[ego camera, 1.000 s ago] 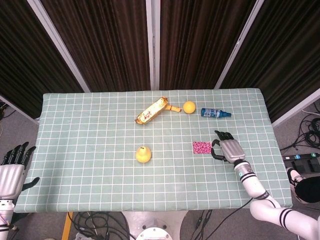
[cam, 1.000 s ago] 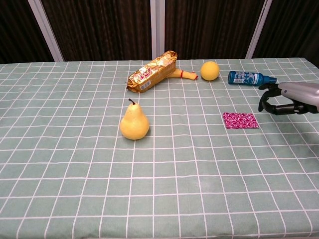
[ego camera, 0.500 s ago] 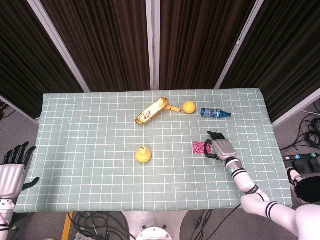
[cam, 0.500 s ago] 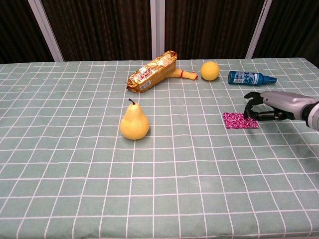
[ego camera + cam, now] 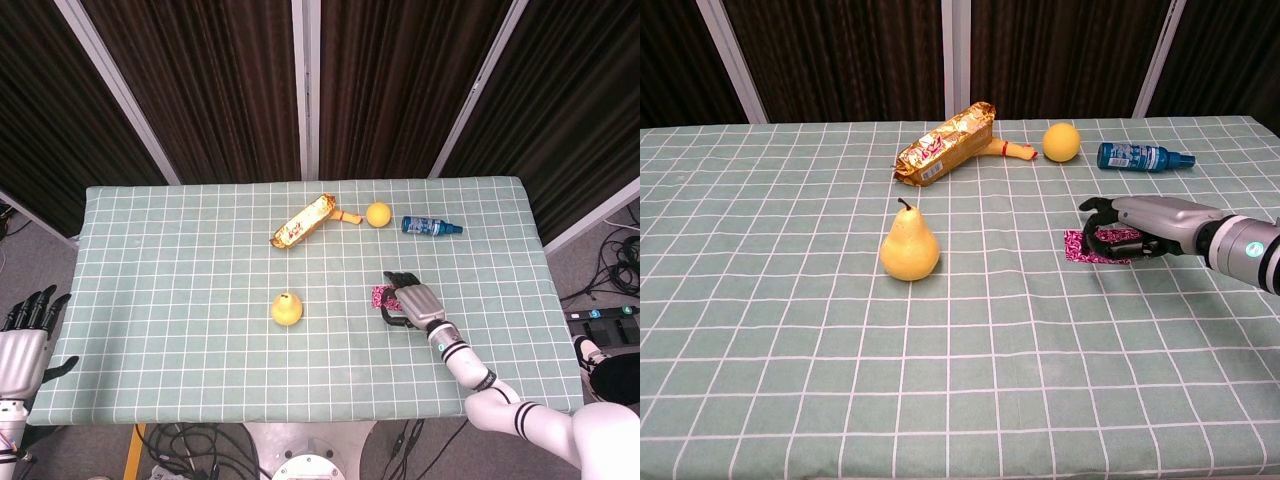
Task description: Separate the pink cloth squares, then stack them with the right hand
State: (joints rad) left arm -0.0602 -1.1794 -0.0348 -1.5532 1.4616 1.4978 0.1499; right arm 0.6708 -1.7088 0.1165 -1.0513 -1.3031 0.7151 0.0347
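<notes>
The pink patterned cloth squares (image 5: 380, 295) (image 5: 1076, 247) lie right of the table's middle. Their left end, front edge and parts between my fingers and thumb show. My right hand (image 5: 412, 300) (image 5: 1135, 225) lies over the rest of them, fingers curled down onto the cloth and thumb toward the left. Whether the squares sit together or apart under the hand is hidden. My left hand (image 5: 25, 335) hangs off the table's left front corner, fingers apart and holding nothing. It appears only in the head view.
A yellow pear (image 5: 287, 309) (image 5: 909, 247) stands left of the cloth. Along the back lie a gold snack packet (image 5: 303, 221) (image 5: 945, 143), a yellow round fruit (image 5: 378, 214) (image 5: 1061, 141) and a blue bottle (image 5: 430, 226) (image 5: 1140, 156). A green checked cloth covers the table (image 5: 160, 300).
My right hand has moved left from beside the pink cloth to on top of it. The cloth has shifted a little left with the hand. The left hand is still.
</notes>
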